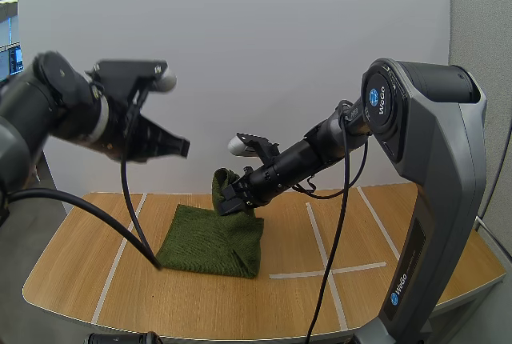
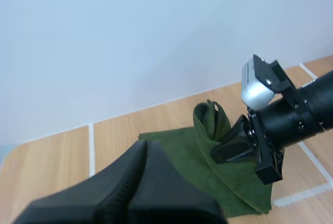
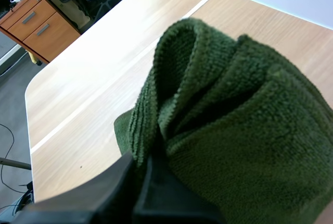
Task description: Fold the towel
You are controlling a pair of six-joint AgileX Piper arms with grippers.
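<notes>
On wooden table [image 1: 80, 272], between white tape lines [image 1: 320, 232], right gripper [image 1: 230, 198] pinches raised towel [image 1: 212, 240] corner; left gripper [image 1: 182, 148] closed, aloft.

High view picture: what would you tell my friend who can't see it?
The right claw pinches a bunched edge of a green towel and holds it up above a wooden table, while the rest lies on the wood. The left claw hangs shut in the air, left of the towel.
</notes>
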